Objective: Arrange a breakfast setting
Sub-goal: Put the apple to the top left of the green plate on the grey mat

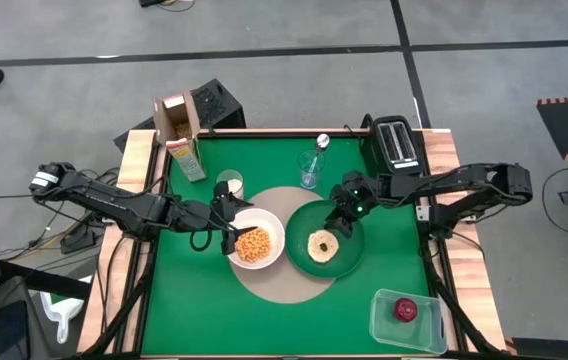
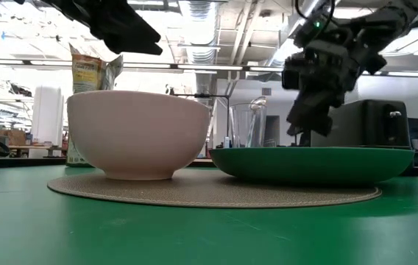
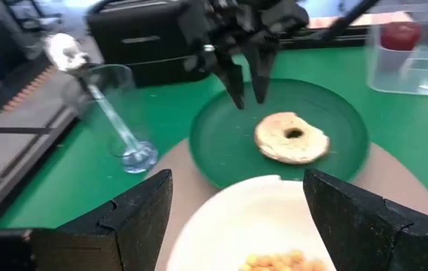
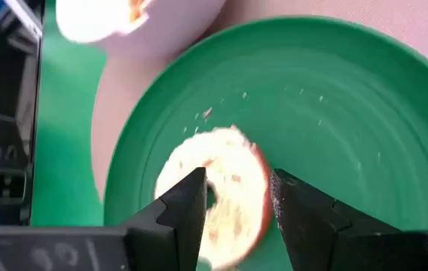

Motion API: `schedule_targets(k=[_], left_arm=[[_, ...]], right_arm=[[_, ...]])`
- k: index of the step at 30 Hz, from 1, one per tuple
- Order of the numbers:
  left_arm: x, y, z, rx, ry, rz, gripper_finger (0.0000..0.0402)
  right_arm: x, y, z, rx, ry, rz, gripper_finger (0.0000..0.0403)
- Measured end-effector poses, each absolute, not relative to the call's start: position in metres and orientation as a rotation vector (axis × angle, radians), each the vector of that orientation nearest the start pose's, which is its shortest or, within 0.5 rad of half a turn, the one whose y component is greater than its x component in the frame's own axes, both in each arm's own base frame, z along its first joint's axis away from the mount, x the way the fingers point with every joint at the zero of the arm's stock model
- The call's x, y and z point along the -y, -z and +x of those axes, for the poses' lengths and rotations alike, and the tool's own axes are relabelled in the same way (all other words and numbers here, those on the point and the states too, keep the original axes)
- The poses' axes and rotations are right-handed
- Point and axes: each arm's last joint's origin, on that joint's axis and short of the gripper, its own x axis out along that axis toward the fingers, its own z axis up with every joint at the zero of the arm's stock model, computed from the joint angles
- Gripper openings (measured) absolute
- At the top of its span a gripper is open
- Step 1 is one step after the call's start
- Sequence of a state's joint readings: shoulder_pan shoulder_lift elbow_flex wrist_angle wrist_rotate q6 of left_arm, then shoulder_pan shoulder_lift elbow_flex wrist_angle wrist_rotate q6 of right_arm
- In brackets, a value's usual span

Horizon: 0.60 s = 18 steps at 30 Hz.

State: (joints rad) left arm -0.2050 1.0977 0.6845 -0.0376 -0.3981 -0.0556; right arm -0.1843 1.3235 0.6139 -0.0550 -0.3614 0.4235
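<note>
A green-topped table [image 1: 179, 310] with wooden side rails stands on a grey floor crossed by dark lines; the low view looks past it into a bright room with ceiling ducts and lights. On a round tan mat [image 1: 276, 285] at the table's middle sit a white bowl [image 1: 257, 240] holding orange cereal and, just beside it, a green plate [image 1: 349, 260] with a round bagel [image 1: 323, 245] lying flat on it. The right gripper [image 1: 341, 224] hangs just above the plate near the bagel, jaws partly open and holding nothing. The left gripper [image 1: 229, 236] hovers at the bowl's rim, jaws spread wide and empty. Behind the mat stand a clear glass [image 1: 310, 170] with a metal spoon [image 1: 321, 145] in it, a glass of milk and an open cereal box [image 1: 177, 122]. A black toaster [image 1: 397, 142] occupies the far right corner. A clear container [image 1: 407, 320] at the near right corner holds a red fruit [image 1: 406, 309].
</note>
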Motion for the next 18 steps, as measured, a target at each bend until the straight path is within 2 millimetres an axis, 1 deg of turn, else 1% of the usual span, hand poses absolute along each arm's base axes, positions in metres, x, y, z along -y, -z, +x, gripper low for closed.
schedule_targets(k=[2, 4, 7, 9, 14, 18], left_arm=[[0.037, -0.254, 0.231, -0.425, -0.178, 0.081, 0.0286], [0.038, -0.253, 0.231, -0.417, -0.155, 0.073, 0.0286], [0.039, -0.247, 0.23, -0.4, -0.115, 0.06, 0.0286], [0.041, -0.243, 0.23, -0.376, -0.097, 0.052, 0.0286], [0.048, -0.239, 0.228, -0.328, -0.056, 0.028, 0.0286], [0.054, -0.24, 0.227, -0.314, -0.033, 0.013, 0.0286]], right_arm=[[0.031, -0.188, 0.243, -0.782, -0.019, 0.577, 0.0178], [0.024, -0.2, 0.243, -0.753, -0.032, 0.519, 0.0174], [0.012, -0.214, 0.239, -0.708, -0.061, 0.449, 0.017], [0.004, -0.22, 0.238, -0.68, -0.078, 0.418, 0.0169], [-0.015, -0.228, 0.234, -0.644, -0.124, 0.391, 0.0166], [-0.021, -0.227, 0.235, -0.659, -0.14, 0.402, 0.0167]])
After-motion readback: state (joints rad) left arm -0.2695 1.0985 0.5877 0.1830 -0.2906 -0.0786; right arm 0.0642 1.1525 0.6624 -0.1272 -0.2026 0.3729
